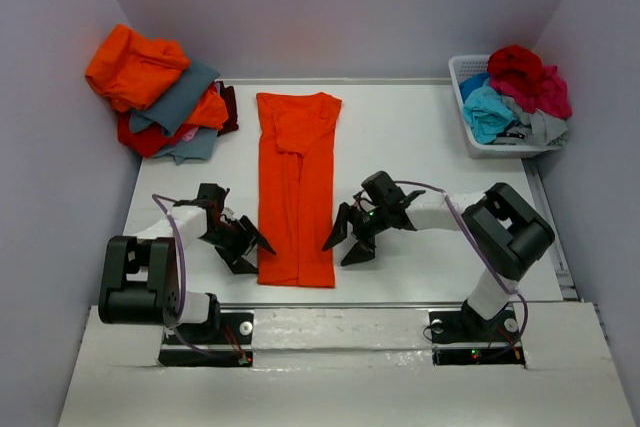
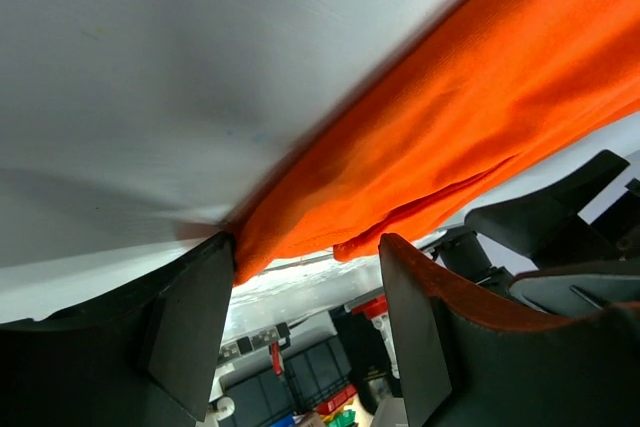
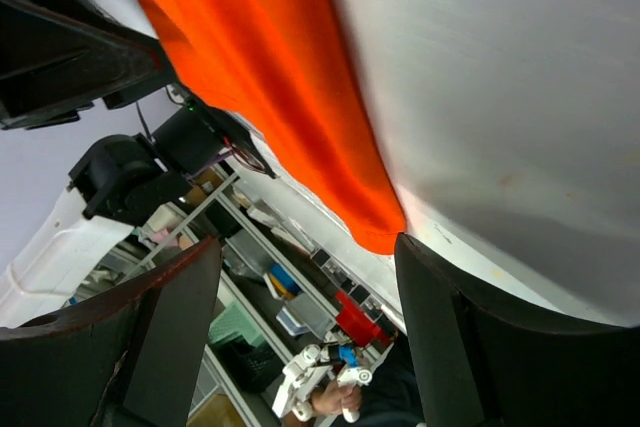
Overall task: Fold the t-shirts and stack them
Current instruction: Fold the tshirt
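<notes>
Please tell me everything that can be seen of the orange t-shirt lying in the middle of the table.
The orange t-shirt is bright cloth, folded lengthwise into a long narrow strip, both sides turned in and meeting along the middle. It lies flat on the white table, shoulder end far, hem near the arms. The open left gripper and right gripper flank its near corners; contact cannot be told.

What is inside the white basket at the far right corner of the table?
The basket holds crumpled t-shirts: a crimson shirt on top, a turquoise shirt at the left, a grey shirt at the near right. Whatever lies under them is covered.
</notes>
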You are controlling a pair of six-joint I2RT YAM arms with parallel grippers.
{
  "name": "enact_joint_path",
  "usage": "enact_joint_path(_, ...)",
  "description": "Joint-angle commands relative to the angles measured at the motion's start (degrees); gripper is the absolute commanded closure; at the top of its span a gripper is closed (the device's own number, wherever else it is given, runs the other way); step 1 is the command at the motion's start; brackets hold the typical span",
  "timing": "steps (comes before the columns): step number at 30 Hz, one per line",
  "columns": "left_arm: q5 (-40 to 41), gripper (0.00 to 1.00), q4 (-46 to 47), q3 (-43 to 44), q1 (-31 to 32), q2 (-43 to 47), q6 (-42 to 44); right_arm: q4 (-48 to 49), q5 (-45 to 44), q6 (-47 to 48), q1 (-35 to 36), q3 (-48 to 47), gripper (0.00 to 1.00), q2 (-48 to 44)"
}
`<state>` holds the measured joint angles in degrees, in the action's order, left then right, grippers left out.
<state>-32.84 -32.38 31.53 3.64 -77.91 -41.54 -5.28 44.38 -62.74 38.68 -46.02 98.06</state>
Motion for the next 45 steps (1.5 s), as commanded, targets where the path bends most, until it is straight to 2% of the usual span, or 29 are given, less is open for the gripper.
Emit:
enact_joint_path(1,-2.32,0.31,-1.28,0.03,-0.21,2.15,0.5,-2.98,2.03,2.88,-0.79,-1.27,0.24,0.64)
enact_joint_path(4,-2.75,0.32,-1.28,-0.5,-0.21,2.76,0.41,-4.83,1.94,3.85,-0.79,-0.83,0.24,0.99)
enact_joint_path(13,-3.99,0.32,-0.75,0.37,-0.21,2.59,1.02,-1.76,2.38,8.33,-0.79,-0.12,0.24,4.51)
enact_joint_path(21,-4.69,0.32,-0.58,0.02,-0.21,1.97,2.25,1.94,2.46,13.69,-0.79,-5.38,0.25,2.23)
enact_joint_path(29,-5.57,0.32,-0.23,1.34,-0.21,1.53,2.25,-2.72,6.15,20.02,0.96,-11.72,0.25,-1.38)
enact_joint_path(31,-5.74,0.32,-0.23,1.78,-0.21,1.62,2.16,-4.38,4.58,20.81,0.96,-12.25,0.25,-1.47)
enact_joint_path(45,-6.01,0.34,0.56,0.73,-0.21,3.03,0.41,-7.29,4.4,21.43,0.96,-8.74,0.25,2.22)
